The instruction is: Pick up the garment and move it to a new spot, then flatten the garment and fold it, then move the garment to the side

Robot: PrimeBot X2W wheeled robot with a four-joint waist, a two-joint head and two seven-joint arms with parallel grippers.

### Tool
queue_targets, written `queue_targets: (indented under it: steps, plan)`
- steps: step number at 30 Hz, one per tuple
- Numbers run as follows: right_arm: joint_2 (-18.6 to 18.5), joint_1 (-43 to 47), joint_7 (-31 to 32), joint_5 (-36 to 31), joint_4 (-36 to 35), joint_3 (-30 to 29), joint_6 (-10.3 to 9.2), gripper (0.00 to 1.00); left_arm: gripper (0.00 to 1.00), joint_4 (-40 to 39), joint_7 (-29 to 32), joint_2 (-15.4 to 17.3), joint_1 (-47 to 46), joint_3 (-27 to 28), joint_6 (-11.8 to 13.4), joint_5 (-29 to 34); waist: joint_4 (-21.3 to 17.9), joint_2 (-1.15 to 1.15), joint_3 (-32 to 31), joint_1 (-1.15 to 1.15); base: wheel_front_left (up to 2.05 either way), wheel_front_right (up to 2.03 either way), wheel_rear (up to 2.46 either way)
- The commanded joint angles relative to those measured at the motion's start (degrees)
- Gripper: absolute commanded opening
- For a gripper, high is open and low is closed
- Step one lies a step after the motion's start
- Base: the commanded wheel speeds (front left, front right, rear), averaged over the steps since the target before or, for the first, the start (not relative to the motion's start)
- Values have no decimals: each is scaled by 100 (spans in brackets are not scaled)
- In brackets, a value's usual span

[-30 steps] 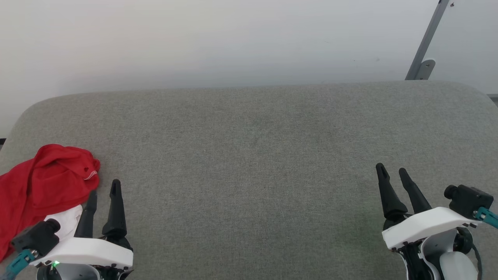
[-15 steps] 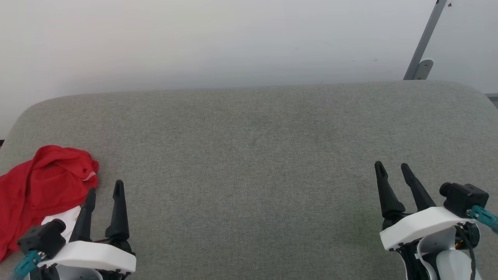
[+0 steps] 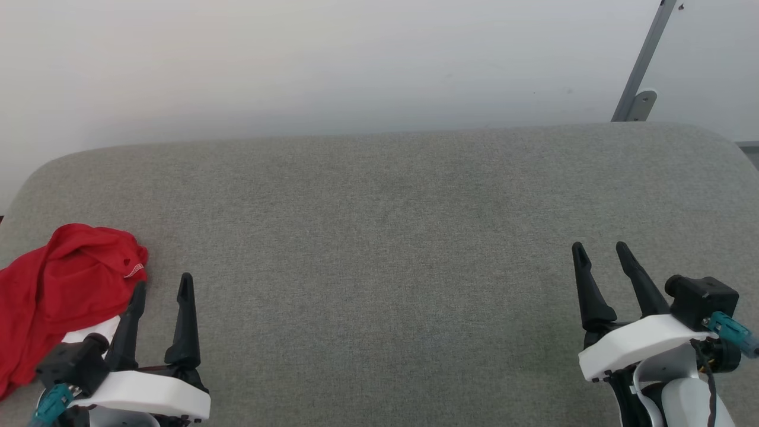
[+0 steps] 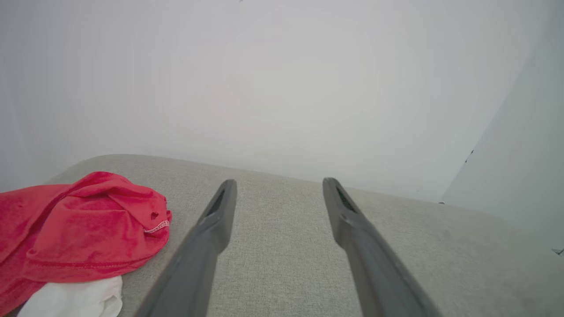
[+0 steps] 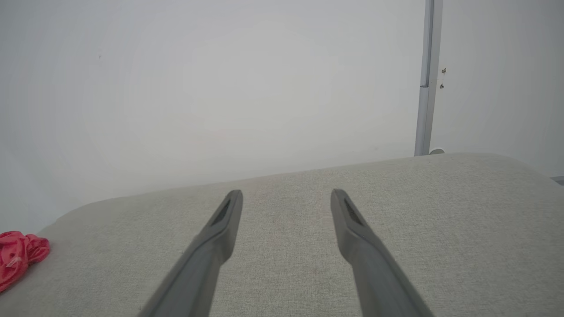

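L hand [image 3: 163,280] crept fwd, just beside garment [image 3: 65,279], fingers apart, empty; R hand [image 3: 600,245] apart too. You've no grasp yet.

We saw a wide tabletop [image 3: 379,249] covered in grey woven fabric, with rounded far corners. On it lay the garment [image 3: 59,284], a crumpled red heap near the left end, toward our side. A white part of it showed under the red at the near edge. A short strip of red-and-white trim showed on its right side. The cloth ran past the left border of the head view.
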Motion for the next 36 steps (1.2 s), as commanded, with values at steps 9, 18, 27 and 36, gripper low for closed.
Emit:
queue_targets:
  steps: [9,18,27,36]
  plan:
    - [28,-64,-119,-525,-78,-65,0,100,100,-80,-139,55,74,-19,-80,497,-17,0,-6,0,0,0,0]
    - [51,-26,-188,-986,-111,-114,-1,100,100,-62,-248,74,77,-20,-131,874,-44,0,-25,0,0,0,0]
    - [59,-14,-265,-1331,-125,-145,-1,100,100,-63,-336,82,64,-2,-171,1172,-52,0,-37,0,0,0,0]
    - [87,37,-277,-1371,-153,-199,-1,100,100,-23,-335,60,11,6,-224,1090,-14,0,-40,0,0,0,0]
